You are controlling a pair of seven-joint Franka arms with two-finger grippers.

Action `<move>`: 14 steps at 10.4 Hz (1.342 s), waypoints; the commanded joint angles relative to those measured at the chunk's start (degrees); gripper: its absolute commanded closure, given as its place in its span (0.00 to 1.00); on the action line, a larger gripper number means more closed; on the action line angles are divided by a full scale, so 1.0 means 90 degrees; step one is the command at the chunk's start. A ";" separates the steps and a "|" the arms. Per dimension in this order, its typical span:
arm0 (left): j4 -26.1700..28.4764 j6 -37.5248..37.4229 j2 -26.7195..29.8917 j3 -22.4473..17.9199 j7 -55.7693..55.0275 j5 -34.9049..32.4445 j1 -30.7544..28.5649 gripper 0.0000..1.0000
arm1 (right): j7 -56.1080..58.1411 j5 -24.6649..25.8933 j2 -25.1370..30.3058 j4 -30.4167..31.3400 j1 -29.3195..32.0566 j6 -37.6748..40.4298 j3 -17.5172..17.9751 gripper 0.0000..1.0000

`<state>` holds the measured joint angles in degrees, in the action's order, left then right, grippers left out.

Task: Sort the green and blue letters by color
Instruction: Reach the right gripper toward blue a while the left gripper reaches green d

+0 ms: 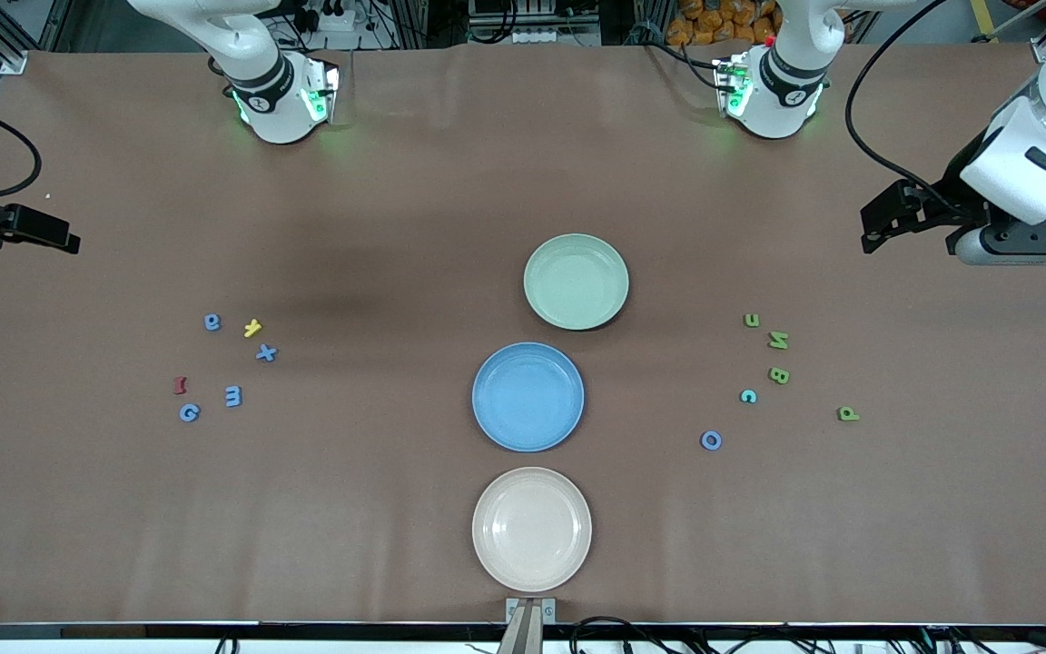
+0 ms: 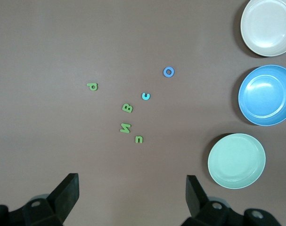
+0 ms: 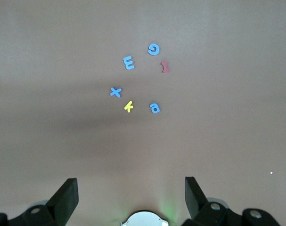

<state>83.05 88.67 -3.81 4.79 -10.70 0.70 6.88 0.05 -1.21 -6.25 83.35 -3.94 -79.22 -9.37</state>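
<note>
Both arms wait wide-jawed at the table's ends, left gripper (image 2: 132,197) and right gripper (image 3: 131,197) empty, as scattered blue letters (image 1: 232,396) and green letters (image 1: 778,341) call for centred pinches toward blue plate (image 1: 487,427) and green plate (image 1: 541,309)

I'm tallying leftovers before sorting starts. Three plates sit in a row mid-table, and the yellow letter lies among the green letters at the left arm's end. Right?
Not quite. The yellow letter lies among the blue letters at the right arm's end, beside a red letter; the front view shows it. The three plates do sit in a row mid-table.
</note>
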 commanded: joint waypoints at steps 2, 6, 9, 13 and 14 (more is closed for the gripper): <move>-0.0106 -0.0175 -0.0026 0.0014 0.0154 -0.0185 0.0036 0.00 | 0.0023 0.0018 0.0049 -0.0013 0.0047 0.0110 0.0026 0.00; -0.0126 -0.0175 -0.0298 0.0014 0.0076 -0.0126 0.0036 0.00 | 0.0052 0.0008 0.0020 0.0015 0.0027 0.0110 0.0036 0.00; -0.0174 -0.0097 -0.0990 -0.0024 -0.0283 -0.0136 0.0026 0.00 | 0.0734 0.0008 -0.0058 0.0055 0.0056 0.0052 0.0026 0.00; -0.0262 0.0691 -0.1860 -0.0044 -0.0841 -0.0146 0.0036 0.00 | 0.1602 -0.0002 -0.0390 0.0385 0.0115 -0.0678 0.0036 0.00; -0.0262 0.0936 -0.2007 -0.0044 -0.0968 -0.0136 -0.0003 0.00 | 0.1702 -0.0002 -0.0380 0.0629 0.0183 -0.0951 0.0036 0.00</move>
<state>82.76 94.08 -18.60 4.53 -16.36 0.29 6.93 11.61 -1.21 -9.63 85.25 -3.51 -83.51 -9.37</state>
